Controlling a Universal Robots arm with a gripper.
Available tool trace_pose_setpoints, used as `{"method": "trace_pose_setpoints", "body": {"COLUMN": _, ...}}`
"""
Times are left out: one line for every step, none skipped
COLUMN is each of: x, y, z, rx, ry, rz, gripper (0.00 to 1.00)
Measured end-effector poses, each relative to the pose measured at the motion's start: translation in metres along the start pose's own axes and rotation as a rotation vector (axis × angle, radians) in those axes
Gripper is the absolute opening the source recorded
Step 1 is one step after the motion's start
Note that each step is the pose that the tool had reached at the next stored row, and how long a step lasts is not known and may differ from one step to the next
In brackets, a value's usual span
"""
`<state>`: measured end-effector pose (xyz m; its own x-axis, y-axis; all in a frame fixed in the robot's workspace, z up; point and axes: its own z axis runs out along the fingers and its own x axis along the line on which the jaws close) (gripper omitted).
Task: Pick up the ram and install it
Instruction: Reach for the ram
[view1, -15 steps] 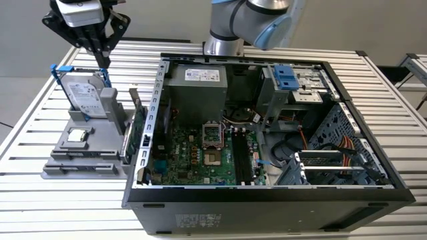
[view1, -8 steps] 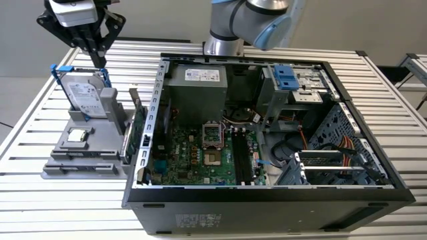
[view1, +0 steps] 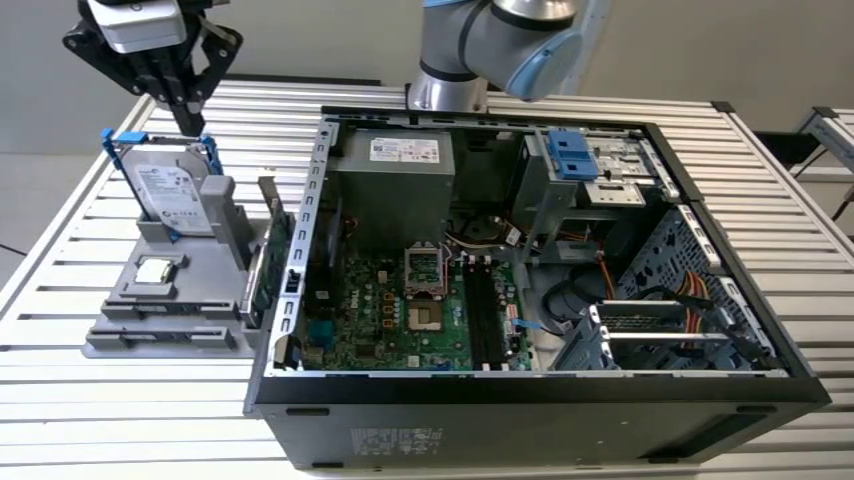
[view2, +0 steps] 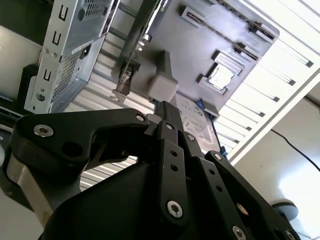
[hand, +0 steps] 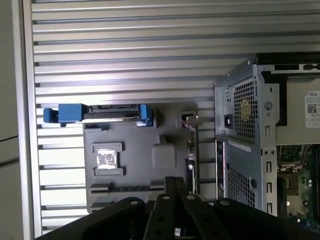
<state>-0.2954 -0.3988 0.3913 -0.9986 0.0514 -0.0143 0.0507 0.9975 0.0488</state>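
With gripper (view1: 195, 122) pinched shut on nothing, hung high over the holder (hand: 135, 145). Made out a thin dark strip, likely the ram (hand: 127, 188), lying in the holder's long slot, down below the fingertips (hand: 170, 187) and well apart from them. Seemed to run longways along the fingers' spread. Had the drive (view1: 174, 190) and chip (hand: 106, 159) beside it in the same holder. Not yet picked up.

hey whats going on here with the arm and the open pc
A robot arm's pincer hovers shut, gripping nothing, just above the hard drive that stands upright in a gray parts holder at the exterior view's left. Beside the holder, an open computer case lies on the slatted metal table with its motherboard exposed.
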Motion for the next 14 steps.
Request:
{"method": "trace_pose_setpoints", "body": {"x": 0.0008, "y": -0.0001, "z": 0.0000, "rx": 0.0000, "ry": 0.0002, "rz": -0.003, "gripper": 0.00}}
{"method": "trace_pose_setpoints", "body": {"x": 0.0016, "y": -0.0001, "z": 0.0000, "rx": -0.0001, "ry": 0.0003, "rz": -0.005, "gripper": 0.00}}
{"method": "trace_pose_setpoints", "body": {"x": 0.0025, "y": -0.0001, "z": 0.0000, "rx": -0.0001, "ry": 0.0005, "rz": -0.008, "gripper": 0.00}}
{"method": "trace_pose_setpoints", "body": {"x": 0.0033, "y": -0.0002, "z": 0.0000, "rx": -0.0001, "ry": 0.0006, "rz": -0.011, "gripper": 0.00}}
{"method": "trace_pose_setpoints", "body": {"x": 0.0042, "y": -0.0002, "z": 0.0000, "rx": -0.0001, "ry": 0.0007, "rz": -0.013, "gripper": 0.00}}
{"method": "trace_pose_setpoints", "body": {"x": 0.0051, "y": -0.0003, "z": 0.0000, "rx": -0.0002, "ry": 0.0008, "rz": -0.015, "gripper": 0.00}}
{"method": "trace_pose_setpoints", "body": {"x": 0.0060, "y": -0.0003, "z": 0.0000, "rx": -0.0002, "ry": 0.0009, "rz": -0.017, "gripper": 0.00}}
{"method": "trace_pose_setpoints", "body": {"x": 0.0069, "y": -0.0004, "z": 0.0000, "rx": -0.0002, "ry": 0.0009, "rz": -0.018, "gripper": 0.00}}
{"method": "trace_pose_setpoints", "body": {"x": 0.0079, "y": -0.0004, "z": 0.0000, "rx": -0.0002, "ry": 0.0010, "rz": -0.019, "gripper": 0.00}}
{"method": "trace_pose_setpoints", "body": {"x": 0.0087, "y": -0.0005, "z": 0.0000, "rx": -0.0003, "ry": 0.0010, "rz": -0.020, "gripper": 0.00}}
{"method": "trace_pose_setpoints", "body": {"x": 0.0097, "y": -0.0005, "z": 0.0000, "rx": -0.0003, "ry": 0.0011, "rz": -0.020, "gripper": 0.00}}
{"method": "trace_pose_setpoints", "body": {"x": 0.0106, "y": -0.0005, "z": 0.0000, "rx": -0.0003, "ry": 0.0011, "rz": -0.021, "gripper": 0.00}}
{"method": "trace_pose_setpoints", "body": {"x": 0.0114, "y": -0.0006, "z": -0.0001, "rx": -0.0003, "ry": 0.0012, "rz": -0.022, "gripper": 0.00}}
{"method": "trace_pose_setpoints", "body": {"x": 0.0122, "y": -0.0006, "z": 0.0000, "rx": -0.0003, "ry": 0.0012, "rz": -0.022, "gripper": 0.00}}
